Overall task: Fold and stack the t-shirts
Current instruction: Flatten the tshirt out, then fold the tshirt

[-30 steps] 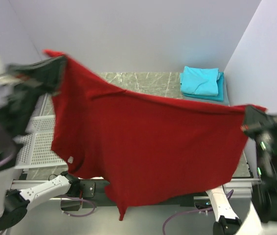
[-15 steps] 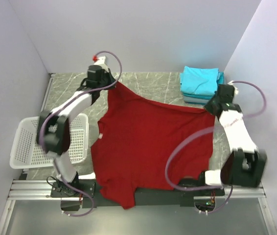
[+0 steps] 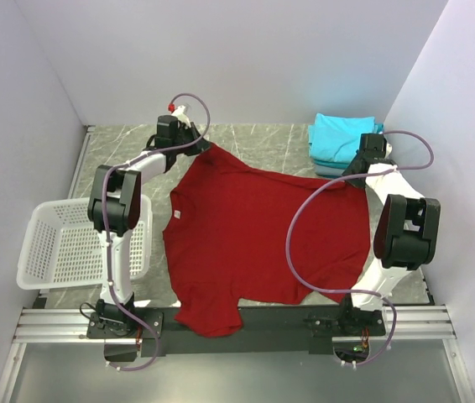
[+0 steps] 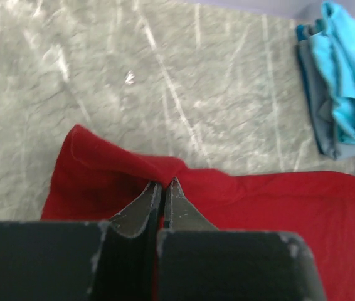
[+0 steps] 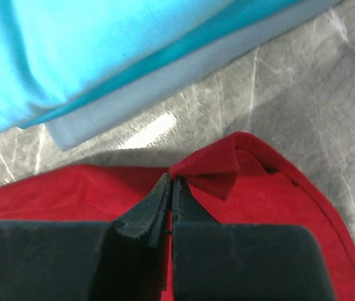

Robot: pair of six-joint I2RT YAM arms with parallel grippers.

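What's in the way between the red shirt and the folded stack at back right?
Nothing visible. Only bare table separates the red t-shirt from the folded stack. The left gripper and right gripper pinch its far corners, the right one just beside the stack. The basket sits off left.

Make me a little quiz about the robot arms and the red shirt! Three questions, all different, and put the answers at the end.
1. True or false: the red t-shirt is already folded.
2. Pick one. The left tool and the right tool are each shut on: A) a far corner of the red t-shirt, B) the middle of it, C) nothing at all.
3. Fill the gap: the folded stack sits at the far ____ corner of the table.

Key: 1 false, it lies spread out flat. 2 A. 3 right.
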